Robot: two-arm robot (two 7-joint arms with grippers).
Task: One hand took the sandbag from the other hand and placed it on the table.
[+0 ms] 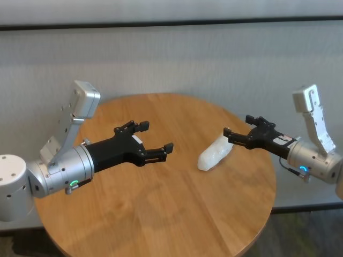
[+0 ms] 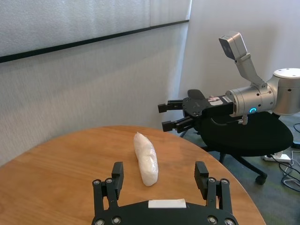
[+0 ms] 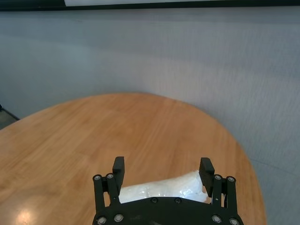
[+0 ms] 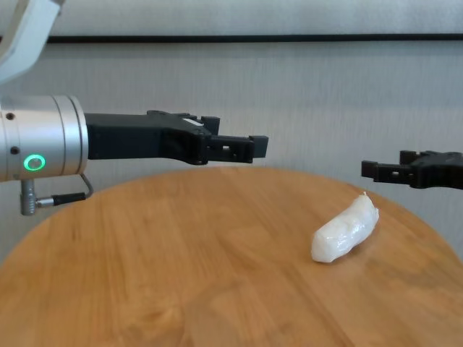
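The white sandbag [image 1: 214, 153] lies on the round wooden table [image 1: 161, 214], toward its right side, held by nothing. My right gripper [image 1: 238, 125], with the blue ring light, is open and hovers just behind and above the bag's far end, apart from it. My left gripper [image 1: 155, 136], with the green ring light, is open and empty over the table's middle left, pointing at the bag. The bag shows ahead of the left fingers in the left wrist view [image 2: 146, 158], below the right gripper in the right wrist view [image 3: 161, 190], and in the chest view [image 4: 346, 229].
A grey wall [image 1: 177, 59] stands close behind the table. A black office chair [image 2: 243, 136] stands beyond the table's right edge, under the right arm, with cables [image 2: 286, 164] on the floor beside it.
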